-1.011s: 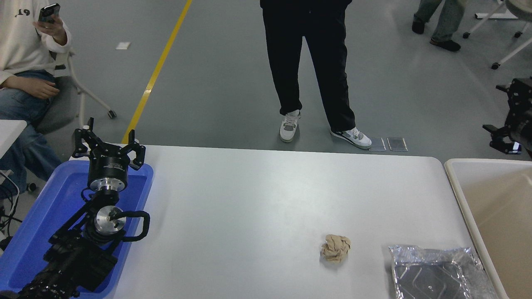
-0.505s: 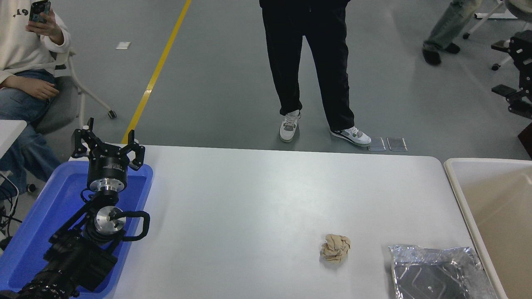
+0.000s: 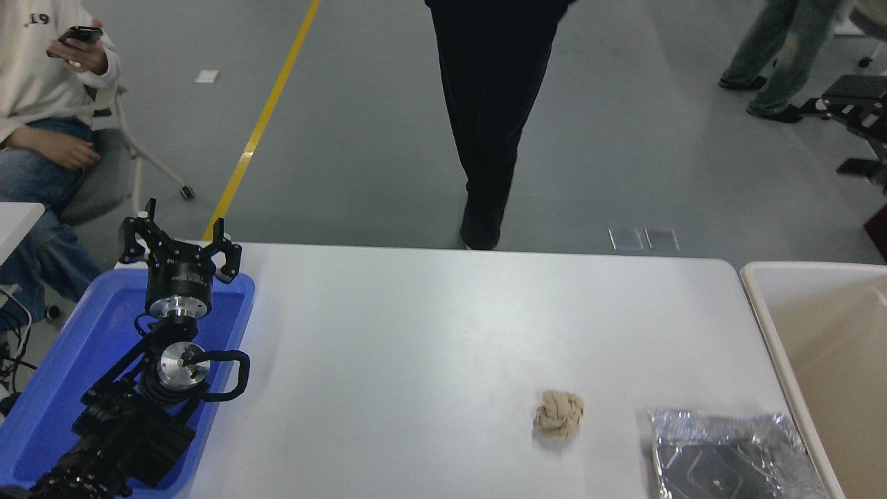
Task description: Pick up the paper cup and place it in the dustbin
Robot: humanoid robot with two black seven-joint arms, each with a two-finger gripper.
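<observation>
Moved: right gripper [image 3: 856, 104] sits a little lower in view than half a second ago, at the picture's right edge, off the table and over the floor; the standing person [image 3: 493, 118] has turned, with legs now together at the table's far edge; the walker at top right has stepped on.
Right gripper state: dark parts only at the frame edge; cannot tell whether its fingers are apart or together.
Left gripper [image 3: 179, 246]: parked at lower left over the far end of the blue tray [image 3: 48, 388], fingers spread apart, holding nothing.
Bin [image 3: 766, 305]: beige tub at the table's right end, partly cut by the frame; the part of its inside that shows is bare.
Cup: not seen anywhere on the table or in the visible part of the bin.
Table [image 3: 429, 333]: white; crumpled tan paper ball [image 3: 558, 414] lies near the front, right of centre.
Foil tray [image 3: 727, 454]: at the front right corner, just beside the bin's rim, apart from the ball.
Seated person [image 3: 41, 104]: far left, holding a phone.
</observation>
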